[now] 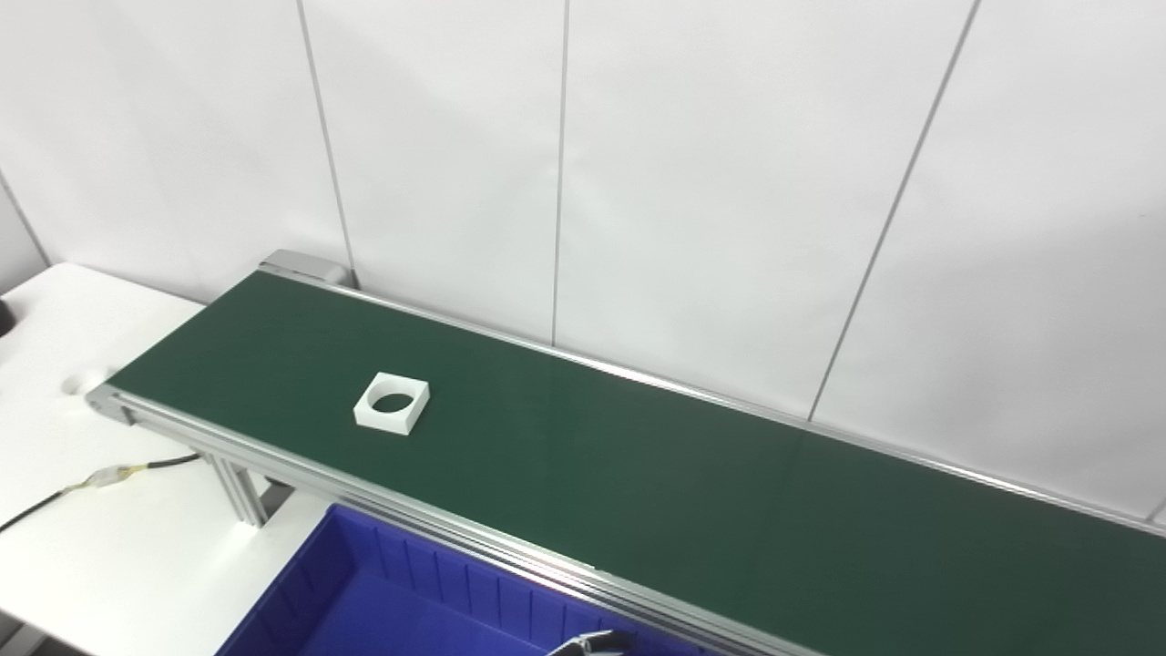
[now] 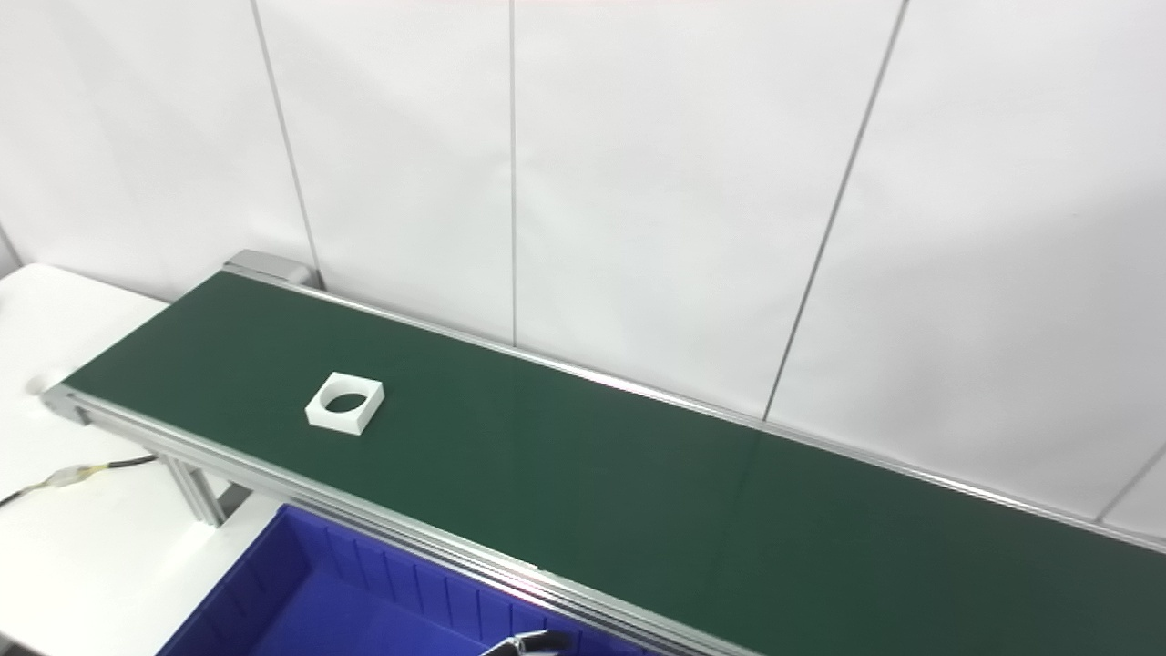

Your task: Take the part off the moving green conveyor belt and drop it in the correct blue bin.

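A white square part [image 1: 392, 403] with a round hole lies flat on the green conveyor belt [image 1: 638, 474], near the belt's left end. A blue bin [image 1: 383, 601] sits below the belt's near rail at the bottom of the picture. At the very bottom edge, a thin dark and silver tip of a hand [image 1: 592, 644] pokes in above the bin, seemingly the right hand. Too little of it shows to tell its state. It is far from the part. No left hand is visible.
The belt's aluminium frame [image 1: 273, 460] stands on a white table [image 1: 82, 547]. A black cable with a taped connector [image 1: 109, 476] lies on the table at the left. White wall panels rise right behind the belt.
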